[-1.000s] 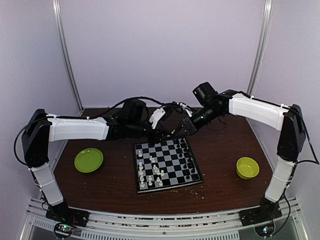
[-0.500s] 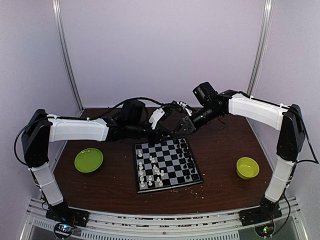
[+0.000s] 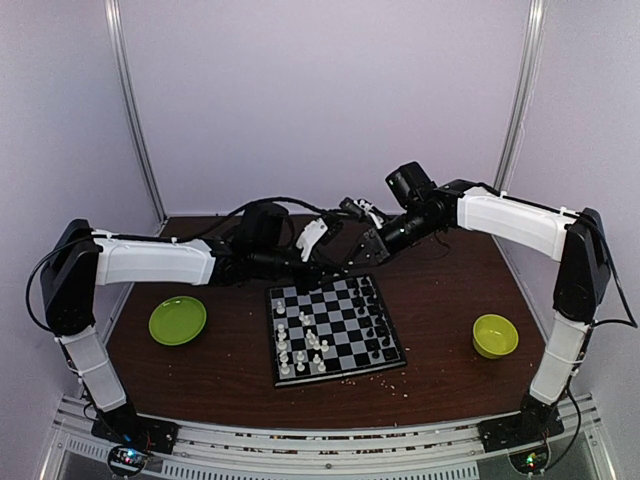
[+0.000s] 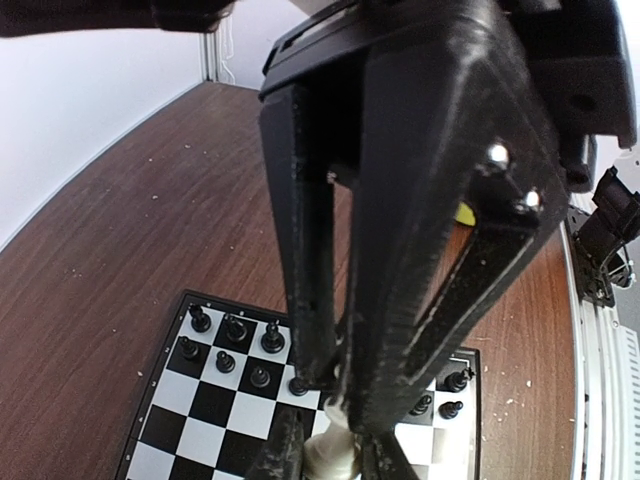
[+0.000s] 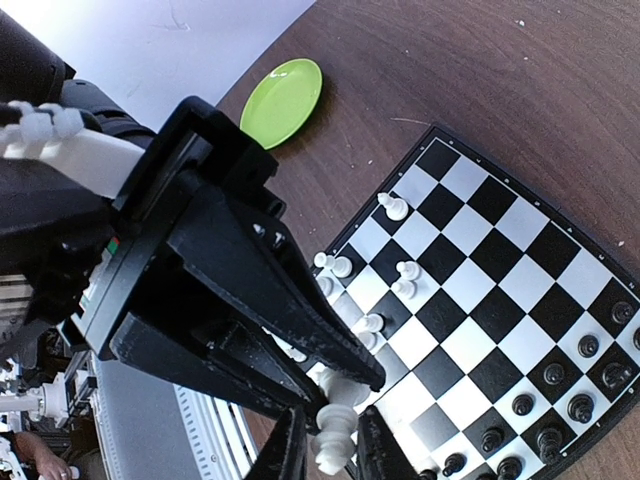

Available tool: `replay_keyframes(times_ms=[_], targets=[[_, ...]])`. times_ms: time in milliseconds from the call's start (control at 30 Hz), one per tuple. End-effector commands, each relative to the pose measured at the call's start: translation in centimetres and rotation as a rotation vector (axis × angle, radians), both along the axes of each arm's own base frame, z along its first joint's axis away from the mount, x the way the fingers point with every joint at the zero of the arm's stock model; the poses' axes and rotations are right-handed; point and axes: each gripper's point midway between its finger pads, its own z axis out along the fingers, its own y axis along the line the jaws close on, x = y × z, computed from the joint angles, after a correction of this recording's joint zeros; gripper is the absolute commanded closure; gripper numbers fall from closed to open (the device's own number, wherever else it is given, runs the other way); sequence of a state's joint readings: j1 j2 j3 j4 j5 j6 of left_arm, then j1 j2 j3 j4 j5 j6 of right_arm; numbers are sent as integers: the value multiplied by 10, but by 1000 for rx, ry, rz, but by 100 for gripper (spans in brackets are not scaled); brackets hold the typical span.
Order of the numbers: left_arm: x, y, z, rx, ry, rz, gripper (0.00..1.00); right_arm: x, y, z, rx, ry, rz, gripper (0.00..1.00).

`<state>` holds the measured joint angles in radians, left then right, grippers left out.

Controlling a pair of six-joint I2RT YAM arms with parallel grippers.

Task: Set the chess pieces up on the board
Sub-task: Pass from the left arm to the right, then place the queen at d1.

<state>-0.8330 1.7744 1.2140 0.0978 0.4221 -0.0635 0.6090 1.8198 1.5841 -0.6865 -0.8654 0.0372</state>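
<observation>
Top external view, dark wood table [image 3: 440, 300], pale lilac walls [image 3: 320, 100], left claw [image 4: 330, 450] and right claw [image 5: 330, 450] clamped on white piece [image 5: 338, 415].

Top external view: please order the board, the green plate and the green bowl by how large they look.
1. board
2. green plate
3. green bowl, only somewhat smaller-looking than the plate

— Where is the top camera looking from?
— It is sitting high behind the arm bases [image 3: 130, 428], facing down and taking in the whole table [image 3: 450, 290] from afar.
— The wrist cameras?
— Each is pointing down at the board [image 3: 333, 328] from close by. The left is staring at the right gripper [image 4: 338, 400], the right at the left gripper [image 5: 365, 378]. All three are sharing the board; both wrists, the white piece [image 5: 335, 430].
</observation>
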Motion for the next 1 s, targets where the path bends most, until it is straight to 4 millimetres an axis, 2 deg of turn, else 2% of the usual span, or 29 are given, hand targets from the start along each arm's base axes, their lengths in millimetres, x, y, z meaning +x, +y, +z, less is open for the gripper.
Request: replay_keyframes(times_ms=[0, 200, 333, 433, 567, 633, 733, 833, 967], targets=[[-4, -1, 27, -69, -46, -14, 85, 3, 5, 10, 32, -10, 2, 85], [-1, 1, 26, -66, -46, 7, 84, 1, 6, 8, 32, -5, 9, 95], [6, 5, 25, -54, -52, 57, 66, 3, 4, 8, 19, -27, 2, 98], [6, 18, 32, -27, -87, 97, 60, 7, 2, 11, -12, -76, -2, 98], [6, 56, 49, 35, -146, 162, 55, 5, 6, 13, -71, -163, 18, 98], [9, 83, 55, 66, -146, 200, 55, 0, 13, 12, -100, -207, 44, 98], [17, 126, 71, 97, -153, 300, 53, -6, 28, 12, -135, -275, 74, 98], [40, 172, 77, 178, -160, 480, 53, -11, 46, 5, -187, -335, 113, 98], [52, 210, 98, 206, -172, 613, 52, -17, 75, -8, -231, -373, 168, 98]])
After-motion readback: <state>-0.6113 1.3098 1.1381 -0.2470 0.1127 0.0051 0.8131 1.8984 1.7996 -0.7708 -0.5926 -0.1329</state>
